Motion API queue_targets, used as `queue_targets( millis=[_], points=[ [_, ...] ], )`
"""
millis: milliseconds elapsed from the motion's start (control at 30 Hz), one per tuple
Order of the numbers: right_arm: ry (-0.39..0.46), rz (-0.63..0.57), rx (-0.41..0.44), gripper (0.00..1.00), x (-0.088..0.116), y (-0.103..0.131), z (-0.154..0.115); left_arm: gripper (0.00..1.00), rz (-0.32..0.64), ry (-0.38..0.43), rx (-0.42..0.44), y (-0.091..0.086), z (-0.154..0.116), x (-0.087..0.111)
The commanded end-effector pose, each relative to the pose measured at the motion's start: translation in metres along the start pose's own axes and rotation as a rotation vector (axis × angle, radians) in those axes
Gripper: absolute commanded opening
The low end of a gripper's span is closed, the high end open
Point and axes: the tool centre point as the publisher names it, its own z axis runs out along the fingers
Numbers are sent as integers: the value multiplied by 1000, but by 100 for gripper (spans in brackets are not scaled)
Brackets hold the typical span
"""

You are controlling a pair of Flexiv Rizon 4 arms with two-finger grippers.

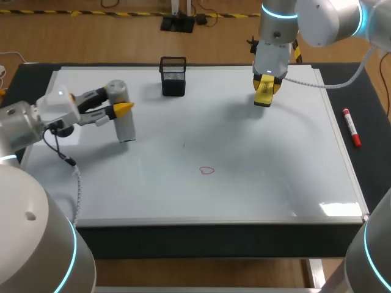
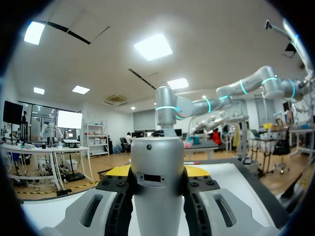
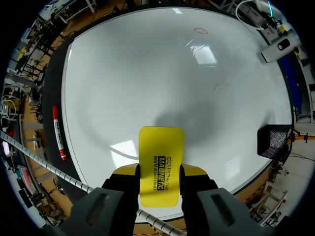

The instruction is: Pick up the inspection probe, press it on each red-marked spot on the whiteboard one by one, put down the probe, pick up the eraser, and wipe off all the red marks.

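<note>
The inspection probe [image 1: 124, 122], a silver cylinder, hangs upright at the left of the whiteboard [image 1: 256, 195], its lower end clear above the board. My left gripper [image 1: 120, 108] is shut on its upper part; in the left wrist view the probe [image 2: 157, 172] fills the gap between the fingers of that gripper [image 2: 158, 183]. My right gripper [image 1: 266, 85] is shut on the yellow eraser [image 1: 264, 93], above the board's back right. The eraser [image 3: 160, 164] juts out ahead of the right gripper [image 3: 158, 176]. One red mark [image 1: 207, 171] lies near the board's middle.
A black mesh basket [image 1: 173, 76] stands at the back of the board, between the two grippers. A red marker [image 1: 352, 127] lies on the dark mat right of the board. The right wrist view also shows the basket [image 3: 273, 140] and the marker [image 3: 58, 132].
</note>
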Motion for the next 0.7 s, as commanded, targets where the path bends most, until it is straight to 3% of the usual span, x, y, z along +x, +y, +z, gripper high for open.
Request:
queue_targets(
  millis=[33, 300, 700],
  points=[
    [3, -2, 1, 0, 0, -1, -1, 0, 6, -36, 2, -6, -20, 2],
    [3, -2, 1, 0, 0, -1, -1, 0, 20, -84, 3, -12, -34, -2],
    [3, -2, 1, 0, 0, -1, -1, 0, 21, -86, 2, -13, -35, -2]
  ],
)
